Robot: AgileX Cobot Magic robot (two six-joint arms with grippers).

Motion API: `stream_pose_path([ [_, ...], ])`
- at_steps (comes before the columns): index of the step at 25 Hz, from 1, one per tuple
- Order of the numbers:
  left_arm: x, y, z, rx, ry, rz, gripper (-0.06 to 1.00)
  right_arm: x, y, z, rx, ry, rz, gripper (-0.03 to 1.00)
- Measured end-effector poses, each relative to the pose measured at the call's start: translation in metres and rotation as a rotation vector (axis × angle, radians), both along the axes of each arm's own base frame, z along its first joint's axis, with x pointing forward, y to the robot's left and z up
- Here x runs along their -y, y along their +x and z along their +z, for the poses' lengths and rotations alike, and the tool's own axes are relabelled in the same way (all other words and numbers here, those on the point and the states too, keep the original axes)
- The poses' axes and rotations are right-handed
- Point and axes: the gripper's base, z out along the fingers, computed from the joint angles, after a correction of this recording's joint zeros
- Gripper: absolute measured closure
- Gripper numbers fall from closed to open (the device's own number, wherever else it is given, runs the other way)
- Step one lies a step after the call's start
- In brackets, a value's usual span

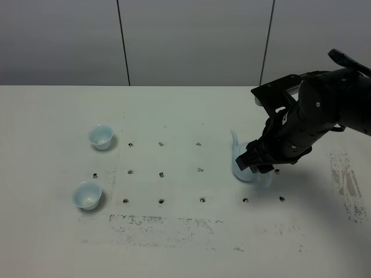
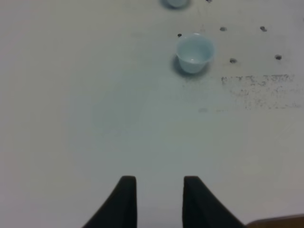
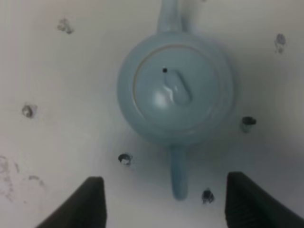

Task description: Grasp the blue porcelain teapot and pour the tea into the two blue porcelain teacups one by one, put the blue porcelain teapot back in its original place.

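The blue porcelain teapot stands upright on the white tabletop with its knobbed lid on, seen from directly above in the right wrist view. The right gripper hangs over it, released. Its two dark fingers are spread wide to either side of the teapot's handle and are not touching it.

From the high camera we see the right gripper and the black right arm covering most of the teapot. Only the spout, a sliver of the body and part of the handle show. Small dark holes dot the tabletop close around the teapot.

The two blue porcelain teacups stand upright, well to the left of the teapot in that high view. One sits farther back than the teapot and the other nearer the front, with a gap between them.

The left gripper is also released, and we see only bare tabletop between its jaws. In its wrist view both teacups lie ahead of it, the farther one cut off by the top edge.
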Motion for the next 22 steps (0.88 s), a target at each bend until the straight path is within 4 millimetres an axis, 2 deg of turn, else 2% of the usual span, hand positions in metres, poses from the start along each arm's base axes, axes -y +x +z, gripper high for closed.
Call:
stream_pose_path([
  [14, 0.0, 0.0, 0.0, 0.0, 0.0, 0.0, 0.64, -0.005, 0.012, -0.049, -0.057, -0.028, -0.006, 0.43],
  [22, 0.0, 0.0, 0.0, 0.0, 0.0, 0.0, 0.64, 0.003, 0.017, -0.056, -0.064, -0.032, -0.028, 0.45],
])
